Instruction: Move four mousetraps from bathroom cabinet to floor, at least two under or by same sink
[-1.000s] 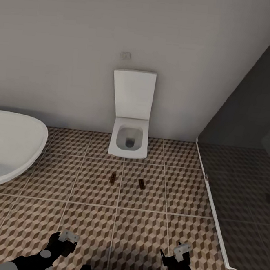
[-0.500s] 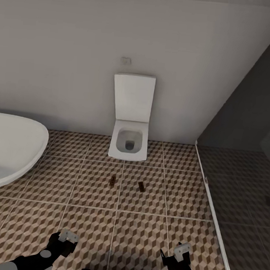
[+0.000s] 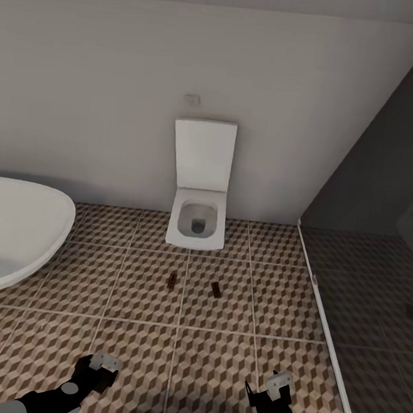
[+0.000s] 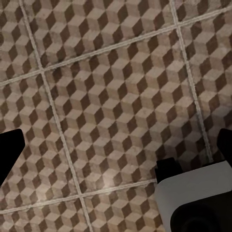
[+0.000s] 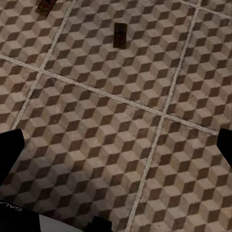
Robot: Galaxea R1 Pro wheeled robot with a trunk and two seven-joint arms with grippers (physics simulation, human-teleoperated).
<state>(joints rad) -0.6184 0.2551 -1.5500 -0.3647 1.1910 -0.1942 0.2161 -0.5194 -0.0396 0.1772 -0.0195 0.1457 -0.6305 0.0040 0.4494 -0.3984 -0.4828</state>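
Across the last second the head view drew back slightly, the toilet shrinking while two mousetraps lay unmoved on the bathroom floor, which suggested the torso was straightening with the base still. Both traps appeared as small dark flat rectangles in front of the toilet, well apart from the bathtub. The left tool and right tool were spread and empty.

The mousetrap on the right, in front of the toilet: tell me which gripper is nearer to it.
Right. The right gripper sits just right of the mousetrap, nearer the robot; the left gripper is farther off to its left, across the bathroom floor.
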